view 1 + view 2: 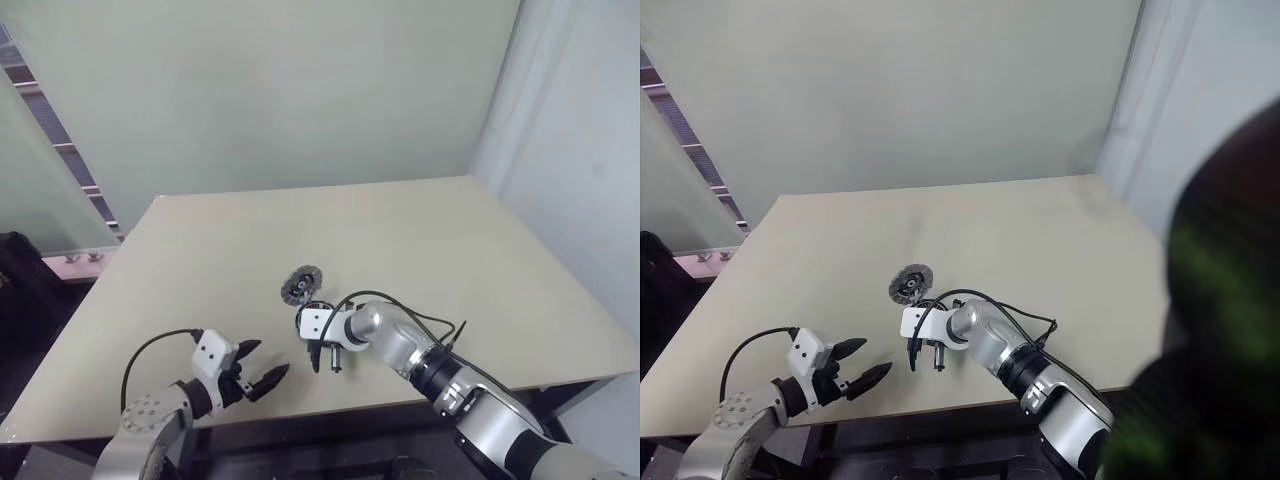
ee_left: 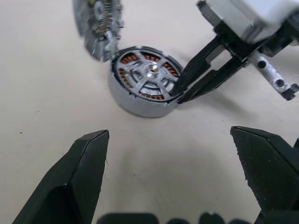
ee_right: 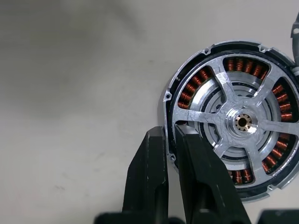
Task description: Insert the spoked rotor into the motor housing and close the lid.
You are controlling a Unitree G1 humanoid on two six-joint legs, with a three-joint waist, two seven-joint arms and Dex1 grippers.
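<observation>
The motor housing (image 2: 140,100) is a silver puck with copper windings, standing near the middle of the table (image 1: 450,250). The spoked rotor (image 3: 243,122) sits inside it, its silver spokes level with the rim. The lid (image 2: 96,23) stands tilted up at the housing's far edge. My right gripper (image 3: 169,133) reaches down from the right, and its black fingers (image 2: 201,77) are shut on the housing's rim, one outside and one inside. My left gripper (image 2: 168,135) hangs open a short way in front of the housing, holding nothing.
The beige table ends close behind my left gripper (image 1: 268,362) at its front edge. A black cable (image 1: 400,300) loops over my right wrist. A pale wall (image 1: 300,90) rises behind the table, and a dark blurred shape (image 1: 1210,330) covers the right of the right eye view.
</observation>
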